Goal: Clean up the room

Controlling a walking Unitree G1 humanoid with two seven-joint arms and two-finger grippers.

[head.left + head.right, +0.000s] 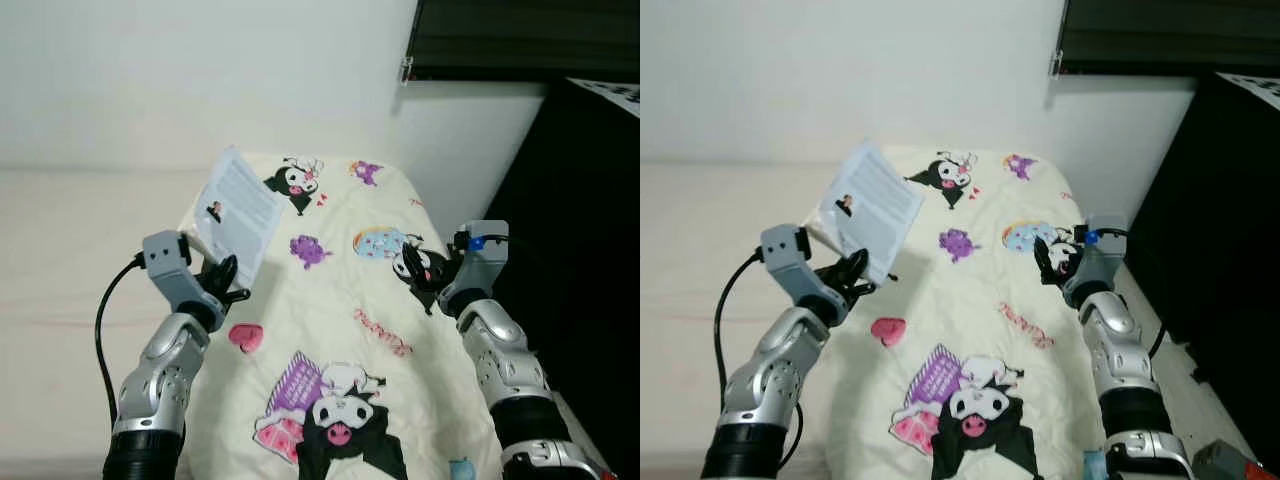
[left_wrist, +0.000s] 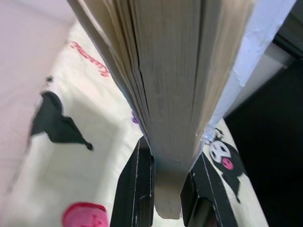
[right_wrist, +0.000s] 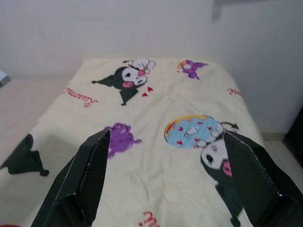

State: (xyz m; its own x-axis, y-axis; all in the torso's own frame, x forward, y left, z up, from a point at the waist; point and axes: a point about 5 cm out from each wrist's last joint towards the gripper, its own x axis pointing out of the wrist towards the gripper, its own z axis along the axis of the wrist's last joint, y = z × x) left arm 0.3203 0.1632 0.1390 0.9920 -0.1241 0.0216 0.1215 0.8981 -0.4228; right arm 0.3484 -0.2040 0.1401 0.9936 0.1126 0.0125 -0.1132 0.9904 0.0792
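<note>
Left gripper (image 1: 228, 283) clamped on lower edge of a book (image 1: 238, 212), held upright and tilted above left side of the cartoon-print blanket (image 1: 340, 330); page block pinched between both black fingers (image 2: 137, 189) in wrist view. Right gripper (image 3: 165, 179) spread wide, gripping nothing, hovering over right side of blanket near the black cabinet (image 1: 580, 250).

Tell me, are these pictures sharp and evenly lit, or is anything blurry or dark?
Both eye views are evenly lit and fairly sharp, though the cabinet on the right is just a black mass. In the left wrist view, the book is so close that its page edges look soft. In the right wrist view, the blanket is mildly soft.
</note>
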